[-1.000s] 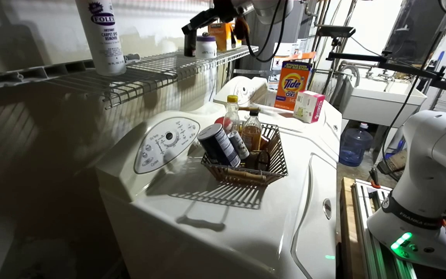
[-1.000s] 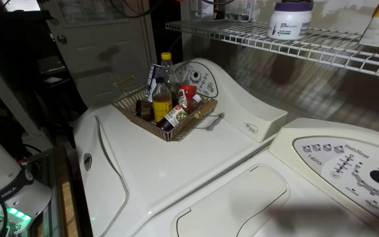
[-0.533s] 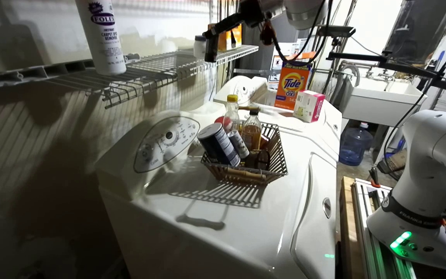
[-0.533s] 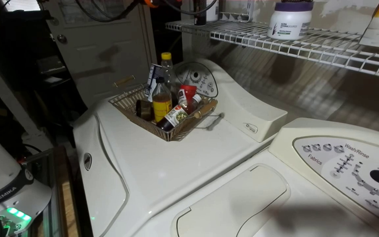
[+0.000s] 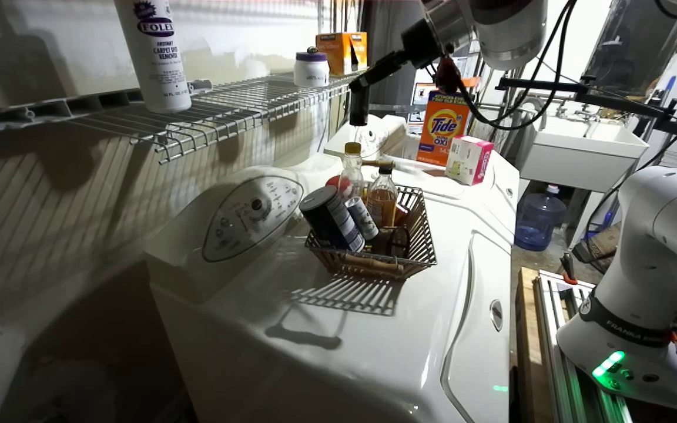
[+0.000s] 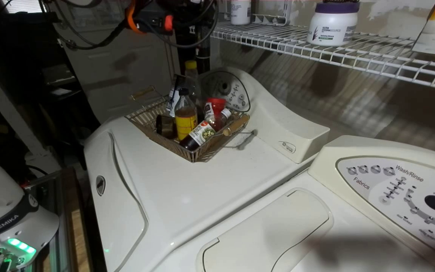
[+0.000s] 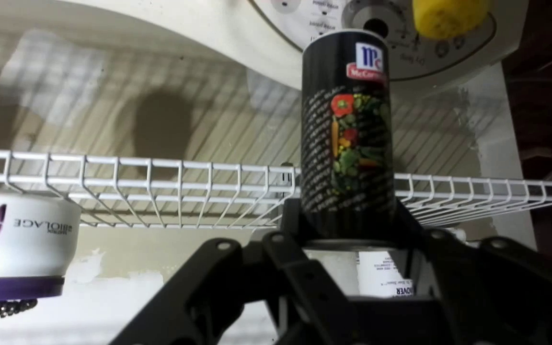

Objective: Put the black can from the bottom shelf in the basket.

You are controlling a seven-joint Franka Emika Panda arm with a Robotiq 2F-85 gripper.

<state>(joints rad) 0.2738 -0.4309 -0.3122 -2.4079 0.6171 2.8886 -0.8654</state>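
My gripper (image 5: 357,88) is shut on the black can (image 5: 359,109), which hangs upright below the fingers. In the wrist view the can (image 7: 348,139) sits between the two fingers (image 7: 348,223), with its coloured vegetable label showing. The can is in the air, off the shelf and in front of its edge. The brown wicker basket (image 5: 422,232) stands on the white dryer, lower than the can. It also shows in the other exterior view (image 6: 166,145). There the can (image 6: 202,56) is dark and hard to make out, behind the yellow-capped bottle (image 6: 191,65).
The wire shelf (image 5: 238,108) holds a tall white bottle (image 5: 162,70), a purple-lidded tub (image 5: 311,70) and an orange box (image 5: 338,53). The basket holds several items, including tall bottles (image 5: 382,197) and a dark blue canister (image 5: 331,220). A Tide box (image 5: 442,129) stands farther back.
My gripper has carried the can away from the shelf beside the purple-lidded tub, out past the shelf edge and lower. The basket and its contents have not moved.
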